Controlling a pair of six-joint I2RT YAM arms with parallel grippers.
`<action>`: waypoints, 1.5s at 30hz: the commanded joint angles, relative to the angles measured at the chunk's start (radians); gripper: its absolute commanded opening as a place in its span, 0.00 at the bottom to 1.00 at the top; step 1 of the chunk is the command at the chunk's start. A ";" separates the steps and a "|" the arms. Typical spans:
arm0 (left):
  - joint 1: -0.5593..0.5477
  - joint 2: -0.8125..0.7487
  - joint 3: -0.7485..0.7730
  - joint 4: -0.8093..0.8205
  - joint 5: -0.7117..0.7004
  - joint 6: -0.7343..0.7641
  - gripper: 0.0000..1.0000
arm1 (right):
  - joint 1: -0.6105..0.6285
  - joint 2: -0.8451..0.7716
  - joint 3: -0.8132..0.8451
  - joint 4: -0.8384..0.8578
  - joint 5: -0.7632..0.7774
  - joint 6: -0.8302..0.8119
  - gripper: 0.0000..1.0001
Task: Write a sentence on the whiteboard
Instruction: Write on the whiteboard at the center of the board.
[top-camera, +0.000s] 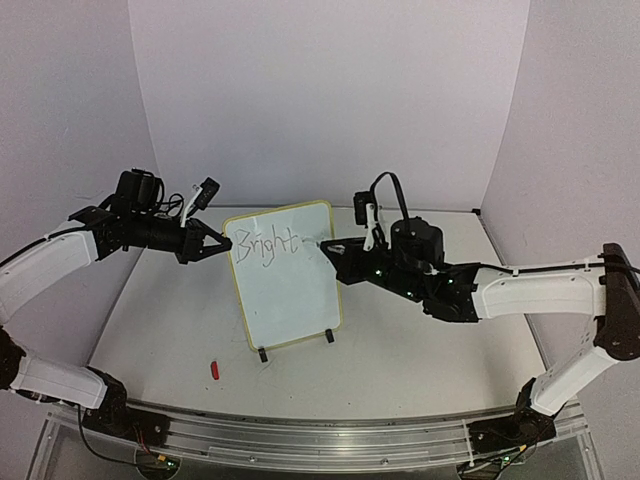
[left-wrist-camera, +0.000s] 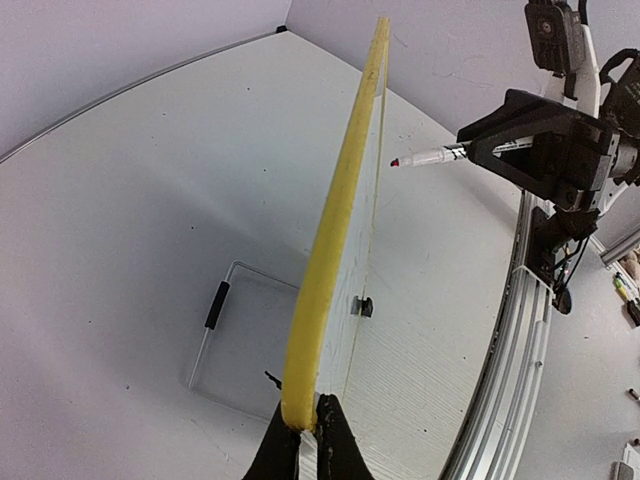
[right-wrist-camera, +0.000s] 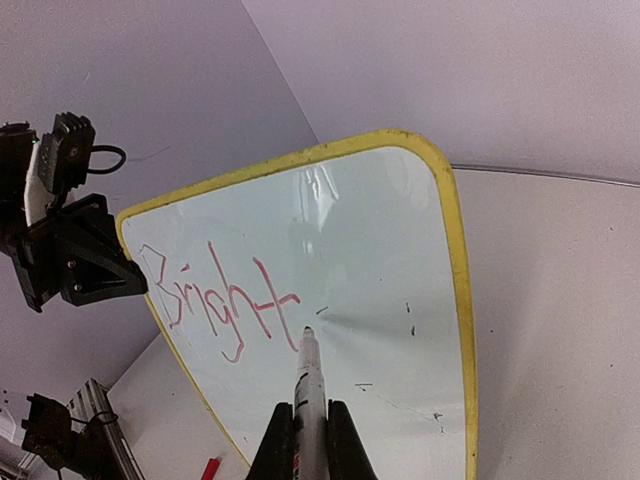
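The whiteboard (top-camera: 290, 295) with a yellow rim stands upright on two black feet mid-table. Red marker text reading "Bright" (top-camera: 272, 243) runs along its top; a few small dark marks also show. My left gripper (top-camera: 222, 246) is shut on the board's upper left edge, its jaws pinching the yellow rim (left-wrist-camera: 340, 220) in the left wrist view. My right gripper (top-camera: 345, 248) is shut on a marker (right-wrist-camera: 310, 385). The marker's tip sits just right of the "t" of the text (right-wrist-camera: 215, 295), very close to the board face (right-wrist-camera: 380, 250). The marker (left-wrist-camera: 440, 155) shows a small gap from the board.
A red marker cap (top-camera: 216, 369) lies on the table in front of the board's left foot; it also shows in the right wrist view (right-wrist-camera: 210, 468). An aluminium rail (top-camera: 320, 435) runs along the near edge. Pale walls close the back and sides.
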 joint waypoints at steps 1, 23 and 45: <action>-0.022 0.035 -0.011 -0.094 -0.084 0.061 0.00 | -0.004 -0.014 0.000 0.045 0.007 -0.009 0.00; -0.024 0.037 -0.012 -0.095 -0.088 0.063 0.00 | -0.004 0.028 0.016 0.054 0.170 -0.016 0.00; -0.025 0.037 -0.011 -0.096 -0.089 0.062 0.00 | -0.004 0.054 0.049 0.107 0.110 -0.037 0.00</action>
